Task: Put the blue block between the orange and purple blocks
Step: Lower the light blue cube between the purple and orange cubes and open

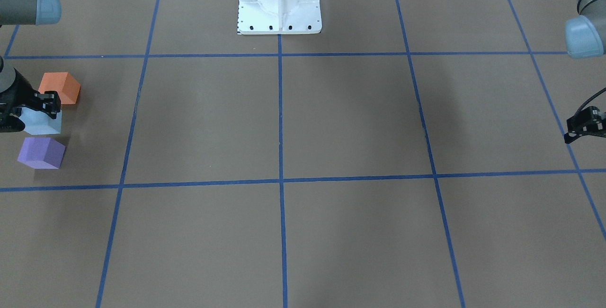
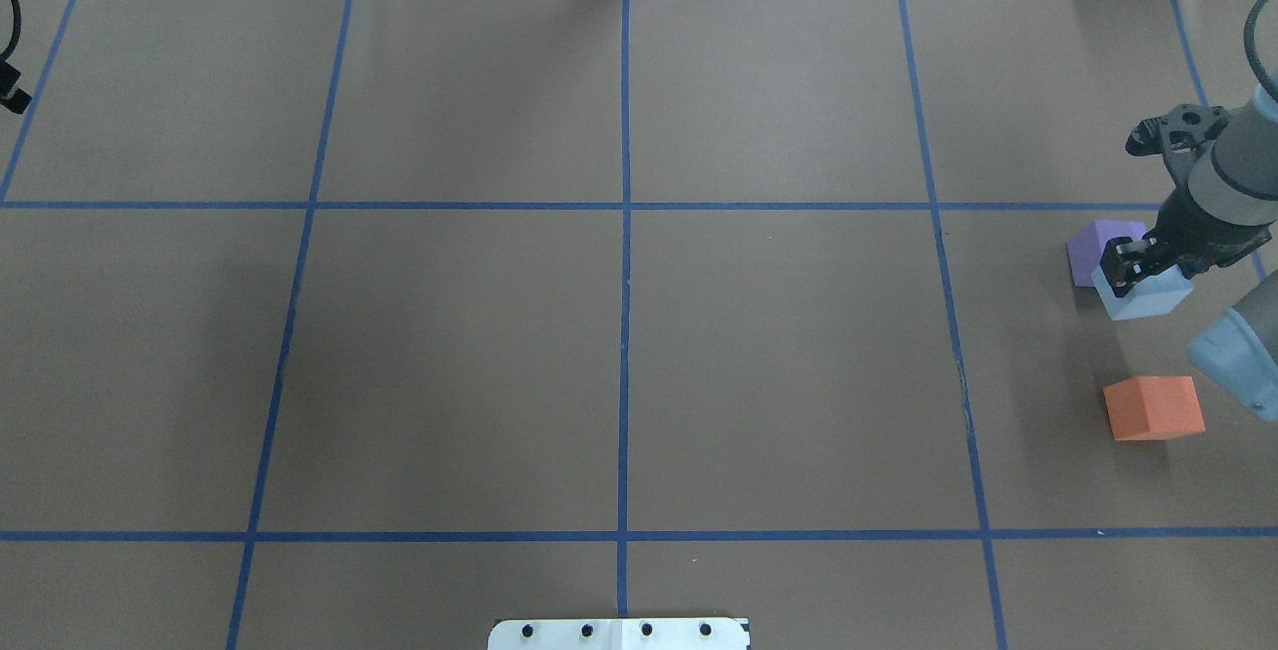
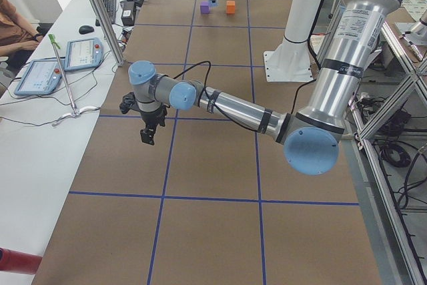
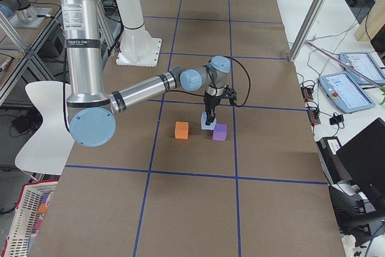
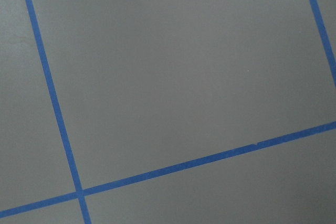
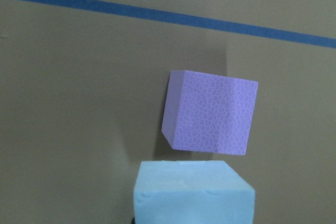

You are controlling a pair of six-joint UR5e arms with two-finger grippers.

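Note:
The light blue block (image 1: 45, 126) sits between the orange block (image 1: 60, 88) and the purple block (image 1: 41, 153), close to the purple one. My right gripper (image 1: 40, 111) is shut on the blue block (image 2: 1148, 299), at or just above the table; I cannot tell which. The right wrist view shows the blue block (image 6: 191, 195) at the bottom and the purple block (image 6: 210, 113) just beyond it. The orange block (image 2: 1153, 407) lies apart on the blue block's other side. My left gripper (image 1: 570, 134) hangs empty, jaws wide open, far from the blocks.
The brown table cover has a grid of blue tape lines (image 2: 625, 231). The robot's white base (image 1: 279, 5) stands at the table's middle edge. Tablets and cables lie on a side bench (image 3: 60, 65) beside the table.

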